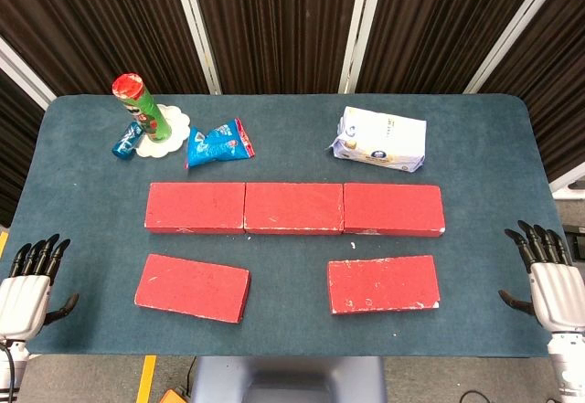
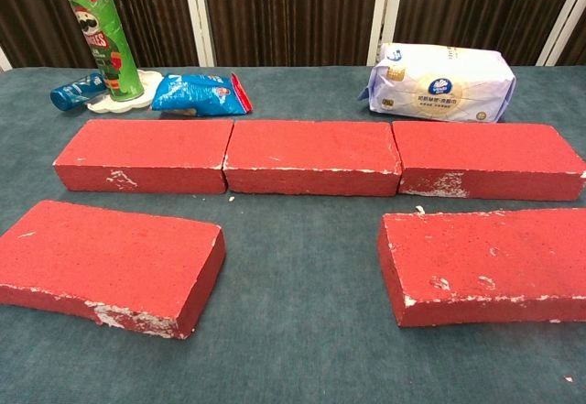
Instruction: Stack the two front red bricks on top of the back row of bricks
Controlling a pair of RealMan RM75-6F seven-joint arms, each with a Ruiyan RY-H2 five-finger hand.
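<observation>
Between the two hands lies the dark teal felt-covered table [image 1: 292, 339], both hands off its near corners and touching nothing. Left hand [image 1: 27, 289] has fingers apart, empty; right hand [image 1: 548, 280] the same. Back row of three red rectangular bricks [image 1: 294, 208] runs end to end, midway between the hands and farther out than both. Front left red brick [image 1: 193, 287] sits flat, slightly skewed, inward of the left hand and apart from the row. Front right red brick [image 1: 383, 284] sits flat inward of the right hand, also apart from the row. Far beyond the right hand: white soft tissue pack [image 1: 380, 139]. Far beyond the left hand: green crisp tube with red lid [image 1: 142, 108] upright on a white doily [image 1: 164, 136], blue foil snack bag [image 1: 218, 143], small blue can [image 1: 126, 139].
</observation>
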